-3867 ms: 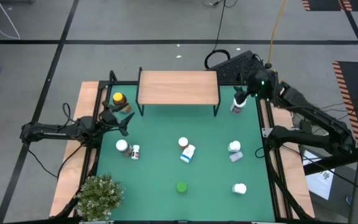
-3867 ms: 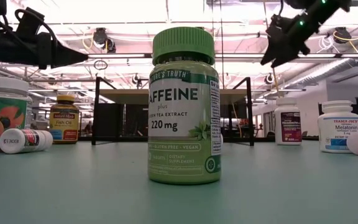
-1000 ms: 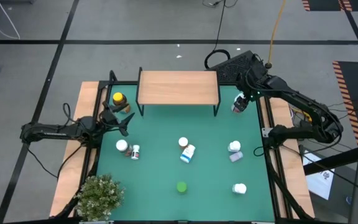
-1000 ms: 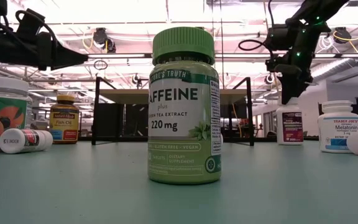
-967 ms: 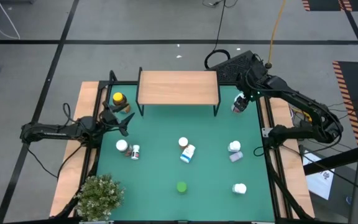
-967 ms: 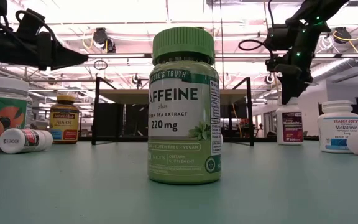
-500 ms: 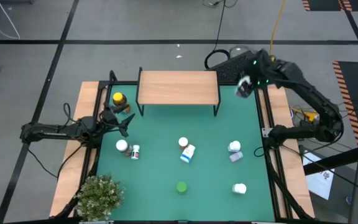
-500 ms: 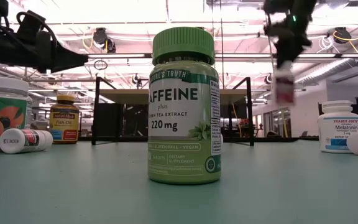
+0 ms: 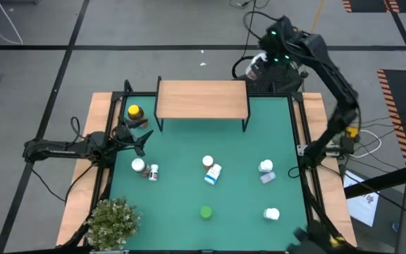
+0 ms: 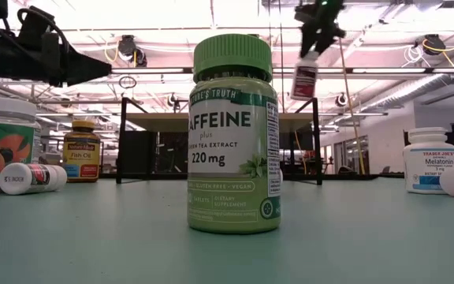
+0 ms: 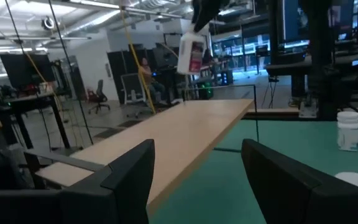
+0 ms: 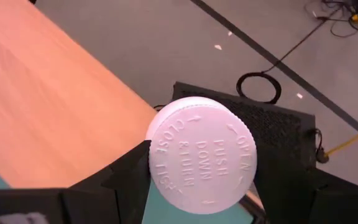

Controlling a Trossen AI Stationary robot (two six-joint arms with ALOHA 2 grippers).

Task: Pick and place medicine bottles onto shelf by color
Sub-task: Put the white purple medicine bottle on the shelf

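Observation:
My right gripper (image 9: 265, 58) is raised high over the far right end of the light-wood shelf (image 9: 203, 99), shut on a white medicine bottle with a dark red label (image 10: 304, 79). That bottle also shows in the left wrist view (image 11: 191, 53). On the green mat stand or lie a green bottle (image 9: 206, 211), an amber yellow-capped bottle (image 9: 134, 113) and several white ones. My left gripper (image 9: 138, 138) waits open by the mat's left edge, near the amber bottle. My right gripper pinches the bottle at its top, one finger (image 12: 126, 174) on each side of the white cap (image 12: 202, 154). The fingers come slanting down from above. The bottle hangs below them, slightly tilted and lifted clear above the shelf's right end.
White bottles sit at the mat's left (image 9: 138, 166), middle (image 9: 207, 162) and right (image 9: 266, 166), with one near the front right (image 9: 271, 214). A leafy potted plant (image 9: 111, 222) stands at the near left corner. A black frame (image 9: 83, 183) borders the mat.
My right gripper has lifted the white bottle off the mat's far right corner. It has risen high and swung toward the far edge and a little leftward, over the shelf's right end. The bottle now hangs clear in the air.

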